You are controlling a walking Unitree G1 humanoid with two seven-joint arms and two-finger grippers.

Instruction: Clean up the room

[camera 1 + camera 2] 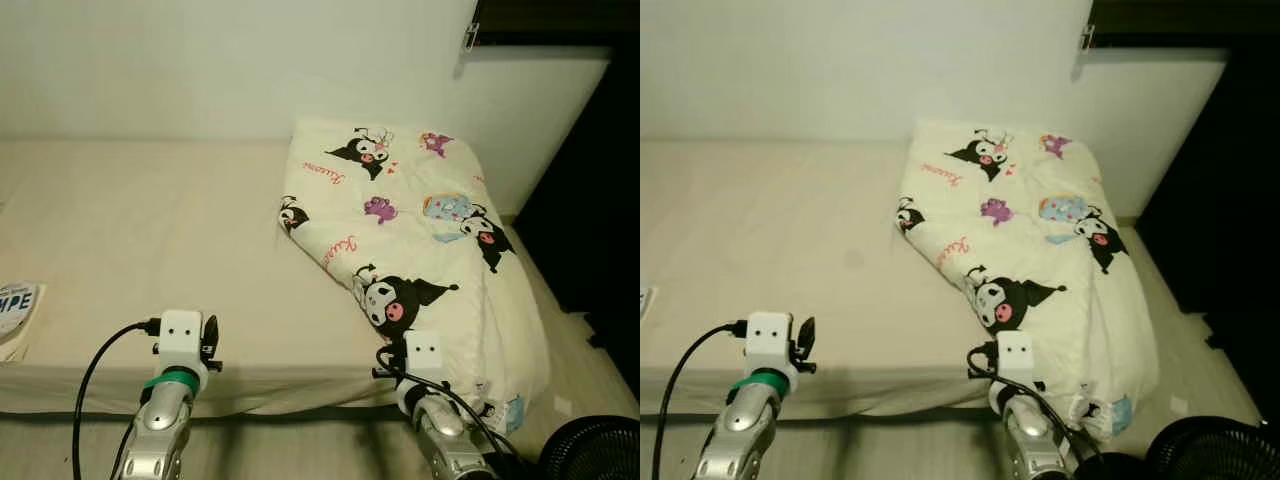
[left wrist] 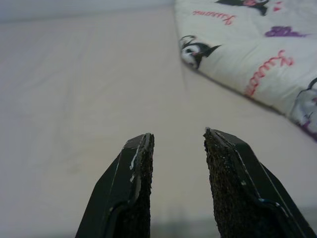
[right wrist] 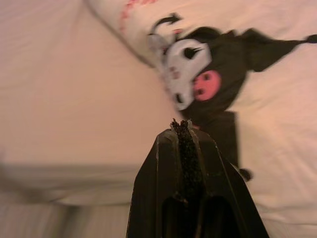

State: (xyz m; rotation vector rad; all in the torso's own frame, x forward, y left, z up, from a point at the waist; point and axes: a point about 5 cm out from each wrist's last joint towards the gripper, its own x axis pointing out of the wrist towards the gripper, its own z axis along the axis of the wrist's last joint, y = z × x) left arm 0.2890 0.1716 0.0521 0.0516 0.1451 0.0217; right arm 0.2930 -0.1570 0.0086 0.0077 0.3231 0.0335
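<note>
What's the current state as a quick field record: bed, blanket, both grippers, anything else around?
bed: beige mattress, mostly bare
blanket: cartoon-print comforter folded on the bed's right part, draping over the near right edge
left gripper: open, holding nothing, at the bed's near edge
right gripper: shut, holding nothing, pointing at the comforter's near corner
other: book at the bed's left edge; black fan on the floor, lower right

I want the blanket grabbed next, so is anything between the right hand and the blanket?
Nothing visible. The right hand, fingers shut, points straight at the folded blanket on the bed, with only air between them.
</note>
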